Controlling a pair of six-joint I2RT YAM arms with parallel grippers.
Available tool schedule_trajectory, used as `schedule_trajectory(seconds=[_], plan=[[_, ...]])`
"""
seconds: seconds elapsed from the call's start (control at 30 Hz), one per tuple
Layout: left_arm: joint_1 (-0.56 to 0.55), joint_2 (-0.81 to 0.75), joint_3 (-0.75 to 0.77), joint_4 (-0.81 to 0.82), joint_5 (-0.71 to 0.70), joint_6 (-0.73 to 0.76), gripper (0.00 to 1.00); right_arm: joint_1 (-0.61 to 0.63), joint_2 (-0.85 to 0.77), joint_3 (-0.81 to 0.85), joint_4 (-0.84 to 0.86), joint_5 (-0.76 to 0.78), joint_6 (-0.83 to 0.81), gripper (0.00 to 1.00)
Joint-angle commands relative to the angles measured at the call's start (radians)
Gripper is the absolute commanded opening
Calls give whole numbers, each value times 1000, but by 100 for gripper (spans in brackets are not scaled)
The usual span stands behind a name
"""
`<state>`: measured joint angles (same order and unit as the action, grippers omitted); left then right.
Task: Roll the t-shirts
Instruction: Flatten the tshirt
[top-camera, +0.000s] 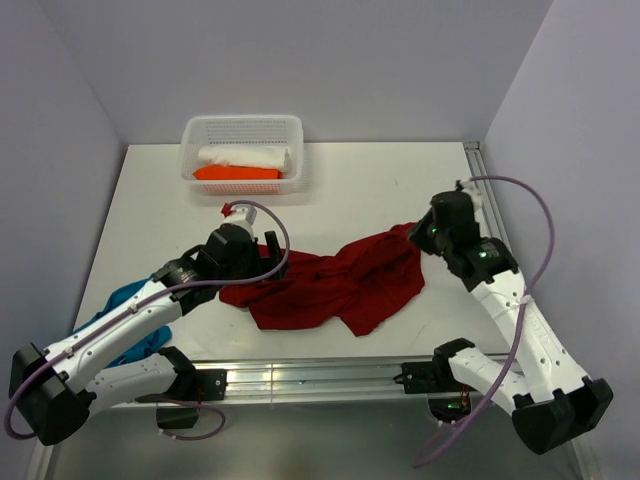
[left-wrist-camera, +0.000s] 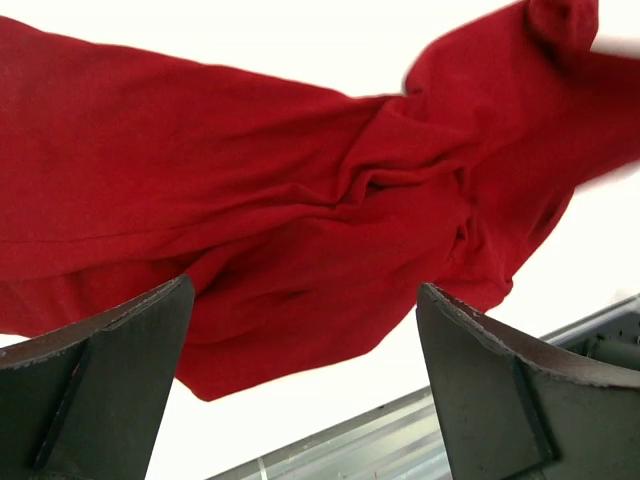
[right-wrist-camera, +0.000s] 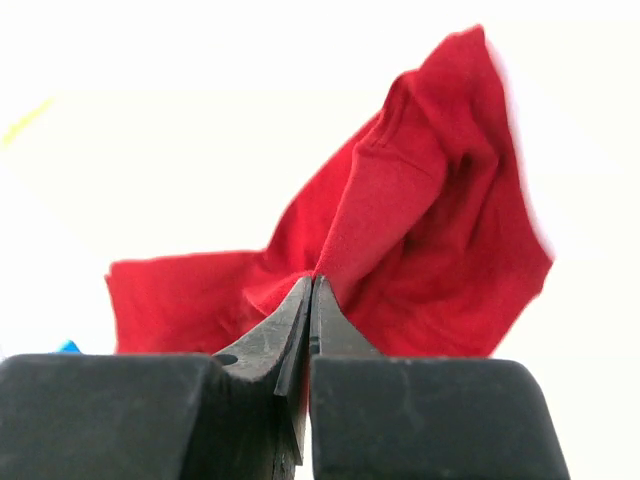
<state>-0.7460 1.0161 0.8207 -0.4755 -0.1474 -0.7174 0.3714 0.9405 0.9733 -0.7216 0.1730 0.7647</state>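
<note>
One red t-shirt (top-camera: 330, 285) (crumpled), right gripper (right-wrist-camera: 311, 283) pinching it, left gripper (left-wrist-camera: 305, 288) agape.

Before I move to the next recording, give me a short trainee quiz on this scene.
1. True or false: the left gripper is shut on the dark red cloth t-shirt.
2. Where do the orange shirt and white shirt lie? A bare table; B white perforated plastic basket; C under the right arm.
3. Fill in: the right gripper is ____ on the red shirt's corner.
Key: 1 false, it is open; 2 B; 3 shut.
</note>
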Motion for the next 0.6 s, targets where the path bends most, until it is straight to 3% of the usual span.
schedule_trajectory(seconds=[0.0,0.27,0.57], plan=[[-3,6,26,51,57,39,99,-124,-22,126,39,-78,-35,0],[-4,19,0,126,118,90,98,-336,49,220,79,-300,-48,0],[-7,131,21,219,82,136,98,-362,27,166,166,-403,-85,0]])
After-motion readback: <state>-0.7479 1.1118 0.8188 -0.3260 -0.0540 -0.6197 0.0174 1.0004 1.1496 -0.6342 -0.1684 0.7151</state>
